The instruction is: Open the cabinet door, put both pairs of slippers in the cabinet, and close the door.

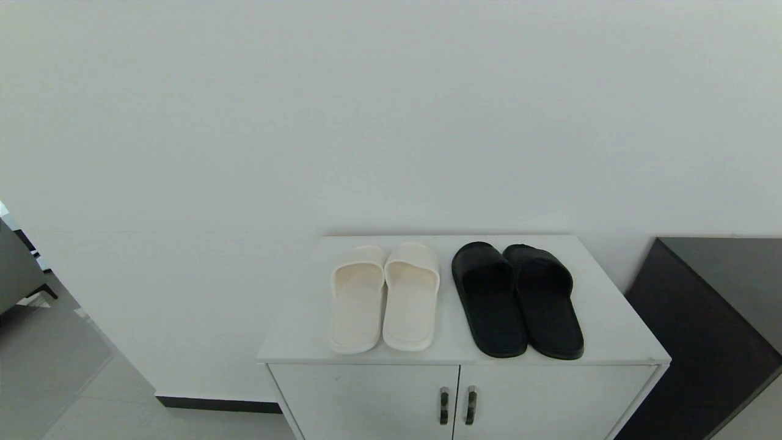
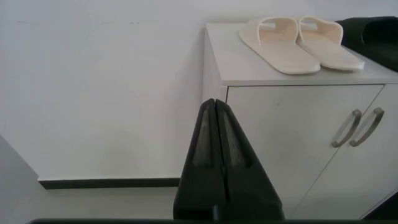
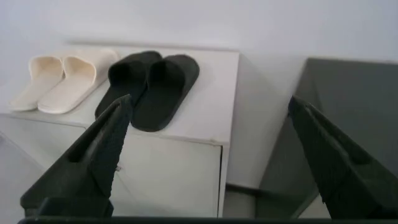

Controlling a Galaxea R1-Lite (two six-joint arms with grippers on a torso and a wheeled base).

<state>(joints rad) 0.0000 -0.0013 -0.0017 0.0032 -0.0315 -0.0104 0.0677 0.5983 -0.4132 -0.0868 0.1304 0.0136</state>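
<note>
A white cabinet stands against the wall with both doors shut and two silver handles side by side at the middle seam. On its top lie a pair of cream slippers on the left and a pair of black slippers on the right. My left gripper is shut with nothing in it, low and off the cabinet's left front corner. My right gripper is open and holds nothing, in front of the cabinet's right side. The cream slippers, black slippers and handles also show in the wrist views.
A dark cabinet stands to the right of the white cabinet, with a gap between them. Open grey floor lies to the left, with a dark baseboard along the wall.
</note>
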